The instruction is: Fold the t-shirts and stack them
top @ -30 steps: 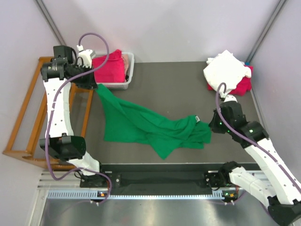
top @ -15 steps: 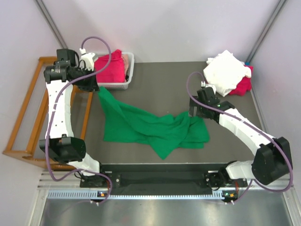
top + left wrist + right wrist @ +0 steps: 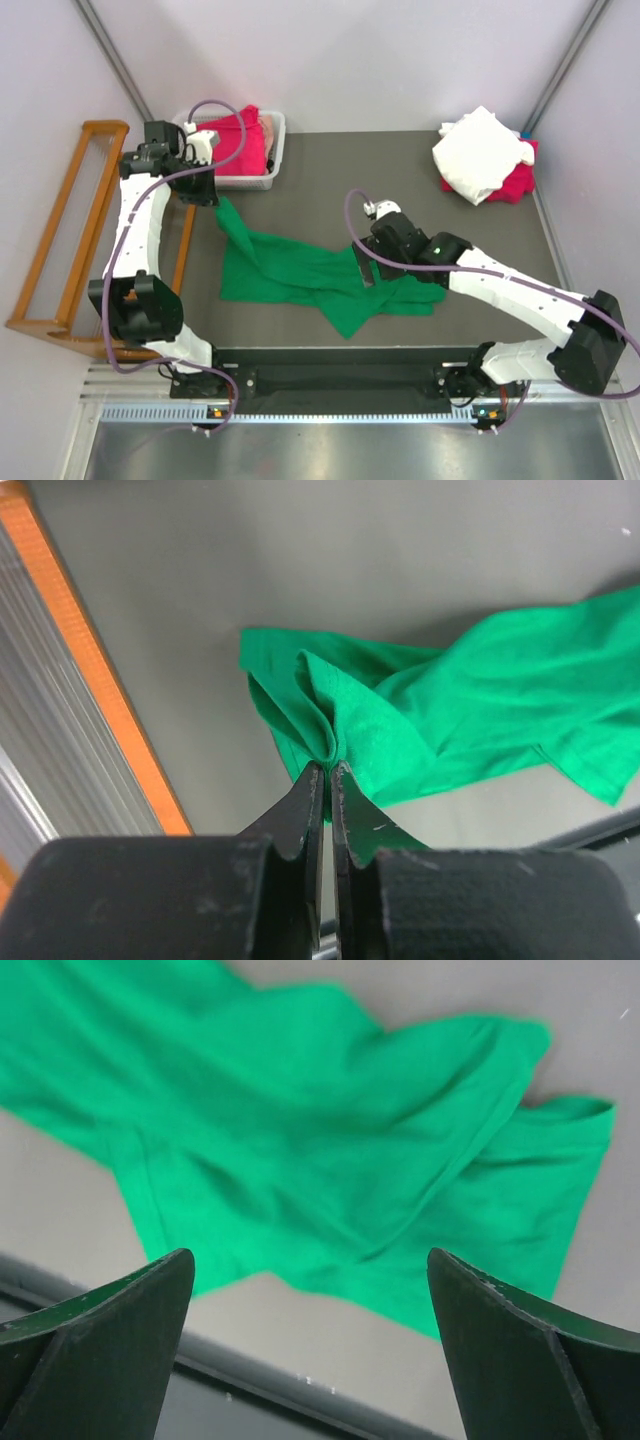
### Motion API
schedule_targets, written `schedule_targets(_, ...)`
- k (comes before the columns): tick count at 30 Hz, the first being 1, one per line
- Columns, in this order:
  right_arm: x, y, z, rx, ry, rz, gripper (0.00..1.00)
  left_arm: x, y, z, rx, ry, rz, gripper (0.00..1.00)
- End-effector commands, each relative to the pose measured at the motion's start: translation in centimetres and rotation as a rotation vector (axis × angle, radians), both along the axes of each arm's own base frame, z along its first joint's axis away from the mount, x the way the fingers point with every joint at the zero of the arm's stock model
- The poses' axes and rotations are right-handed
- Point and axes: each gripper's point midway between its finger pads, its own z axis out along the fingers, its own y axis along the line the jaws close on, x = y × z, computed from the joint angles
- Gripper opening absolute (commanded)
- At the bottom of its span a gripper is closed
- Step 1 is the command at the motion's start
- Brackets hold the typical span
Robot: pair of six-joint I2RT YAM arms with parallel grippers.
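Two fingers of the left gripper (image 3: 327, 765) are pressed together on a bunched corner of the green t-shirt (image 3: 480, 700), at the upper left of the overhead view, just below the white bin (image 3: 262, 180) of pink clothes (image 3: 235, 140). The right gripper (image 3: 310, 1260) is spread wide over the shirt's right half, at frame centre. The shirt lies crumpled across the lower middle of the dark grey table (image 3: 350, 170). At upper right, a white garment (image 3: 480, 155) rests on a red one (image 3: 515, 185). An orange wooden rack (image 3: 60, 230) stands at the left edge. Pale lilac walls (image 3: 350, 60) close the back.
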Motion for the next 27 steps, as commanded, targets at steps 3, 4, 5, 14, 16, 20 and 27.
schedule_targets(3,-3.6,1.5,-0.2,0.020,0.075,0.101,0.72,3.9,0.9,-1.9,0.019,-0.049,0.066,0.00)
schedule_targets(4,-4.4,1.9,-0.4,0.014,0.093,0.128,0.69,4.1,0.8,-2.0,0.019,-0.048,0.063,0.00)
schedule_targets(5,-4.9,2.0,-0.6,0.003,0.105,0.145,0.69,4.3,0.9,-2.4,0.020,-0.041,0.068,0.00)
schedule_targets(14,-10.5,2.9,-3.2,-0.083,0.221,0.294,0.71,4.4,0.3,-3.6,0.015,-0.017,0.060,0.00)
schedule_targets(16,-11.2,3.3,-4.0,-0.086,0.247,0.321,0.70,4.3,0.1,-3.6,0.010,-0.016,0.061,0.00)
schedule_targets(20,-12.2,4.2,-6.2,-0.119,0.298,0.363,0.66,4.3,-0.2,-3.5,0.007,-0.022,0.059,0.00)
schedule_targets(27,-11.8,6.6,-7.4,-0.144,0.301,0.413,0.64,4.1,-0.9,-3.4,0.002,-0.025,0.049,0.00)
